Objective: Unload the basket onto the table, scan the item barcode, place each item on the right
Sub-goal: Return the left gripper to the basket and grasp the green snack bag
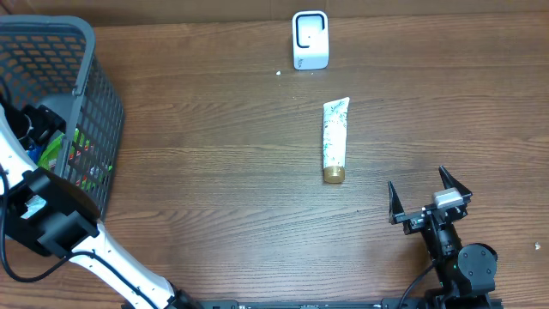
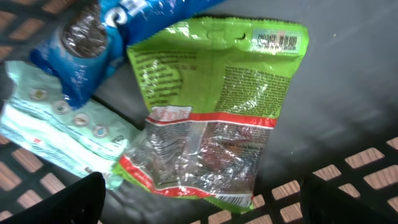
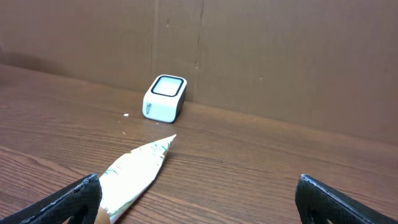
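The left claw [image 2: 208, 202] is held released over a green packet [image 2: 211, 112] in the basket [image 1: 96, 107] at the left edge of the table [image 1: 214, 189], the right claw [image 1: 418, 184] is spread empty near the front edge, and the tube [image 1: 334, 137] is laid between it and the far-edge scanner [image 1: 310, 39].

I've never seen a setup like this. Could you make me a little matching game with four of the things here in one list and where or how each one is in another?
Things:
1. white scanner box
2. tube with the gold cap
3. green packet
4. right gripper

Places or states:
a. inside the grey basket
b. lying flat near the middle of the table
c. standing at the far edge of the table
d. open and holding nothing, at the near edge

Pairs: 1-c, 2-b, 3-a, 4-d
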You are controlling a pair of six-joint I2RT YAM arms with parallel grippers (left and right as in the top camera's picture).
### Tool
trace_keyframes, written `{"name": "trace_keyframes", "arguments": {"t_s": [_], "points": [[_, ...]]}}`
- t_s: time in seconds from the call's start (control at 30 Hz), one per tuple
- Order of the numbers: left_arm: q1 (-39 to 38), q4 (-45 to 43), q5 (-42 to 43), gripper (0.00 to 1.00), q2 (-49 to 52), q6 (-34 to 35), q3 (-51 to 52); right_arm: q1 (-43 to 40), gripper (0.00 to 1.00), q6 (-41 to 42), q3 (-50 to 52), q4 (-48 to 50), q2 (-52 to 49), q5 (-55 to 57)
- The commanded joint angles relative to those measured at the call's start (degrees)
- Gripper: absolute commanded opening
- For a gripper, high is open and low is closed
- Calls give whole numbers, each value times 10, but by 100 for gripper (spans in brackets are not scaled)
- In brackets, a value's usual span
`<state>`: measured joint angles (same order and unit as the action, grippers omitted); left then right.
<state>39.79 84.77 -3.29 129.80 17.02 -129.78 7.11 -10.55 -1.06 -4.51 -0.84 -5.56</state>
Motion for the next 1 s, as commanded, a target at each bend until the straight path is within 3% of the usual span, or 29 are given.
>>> {"name": "trace_keyframes", "arguments": {"t_s": [0.0, 0.37, 0.53, 0.6, 0.63, 0.67, 0.7, 0.97], "points": [[-7, -17, -16, 91, 3, 19, 38, -3, 100, 0, 6, 3, 7, 1], [-24, -114, -16, 89, 3, 43, 192, -3, 100, 0, 6, 3, 7, 1], [-24, -147, -16, 84, 3, 43, 235, -3, 100, 0, 6, 3, 7, 1], [-24, -149, -16, 69, 3, 43, 236, -3, 100, 0, 6, 3, 7, 1], [-24, -150, -16, 56, 3, 43, 236, -3, 100, 0, 6, 3, 7, 1], [-24, -150, -16, 24, 3, 43, 235, -3, 100, 0, 6, 3, 7, 1], [-24, -150, -14, 4, 3, 42, 234, -3, 100, 0, 6, 3, 7, 1], [-24, -99, -11, 4, 3, 42, 175, -3, 100, 0, 6, 3, 7, 1]]}}
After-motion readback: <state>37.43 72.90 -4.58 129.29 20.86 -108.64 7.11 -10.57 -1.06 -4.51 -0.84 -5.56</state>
